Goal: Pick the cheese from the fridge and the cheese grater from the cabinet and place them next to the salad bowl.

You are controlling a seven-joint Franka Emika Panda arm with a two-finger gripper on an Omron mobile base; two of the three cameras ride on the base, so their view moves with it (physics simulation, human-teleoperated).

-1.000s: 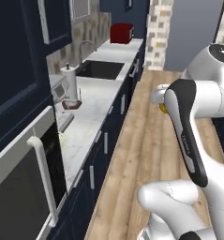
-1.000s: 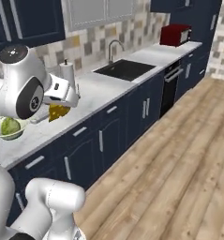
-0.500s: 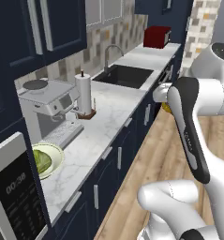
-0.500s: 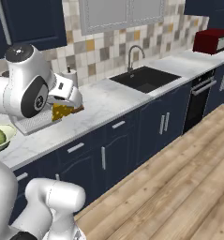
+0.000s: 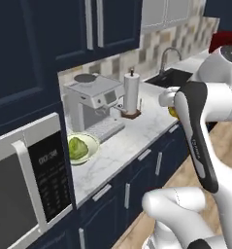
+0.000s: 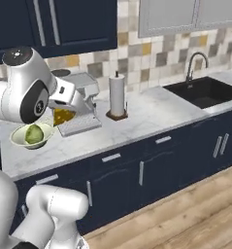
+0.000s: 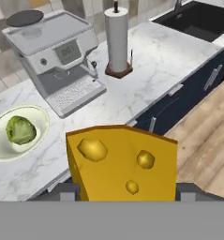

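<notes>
Salad bowl (image 7: pixel 19 129) with lettuce head at left of the hand view, resting on the marble counter (image 7: pixel 151 70). Grey coffee machine (image 7: pixel 59 56) at upper left, just right of the bowl; paper towel roll (image 7: pixel 117 40) upright at top centre; dark sink (image 7: pixel 197 18) at upper right. Cheese (image 7: pixel 125 161) at lower centre, clamped between the fingers of the tool (image 7: pixel 125 192), above the counter's front edge. In the right base view: bowl (image 6: pixel 32 135) at left, cheese (image 6: pixel 63 115) in the tool (image 6: pixel 64 114) just right of it, above the counter. In the left base view: microwave (image 5: pixel 25 180) at lower left.
</notes>
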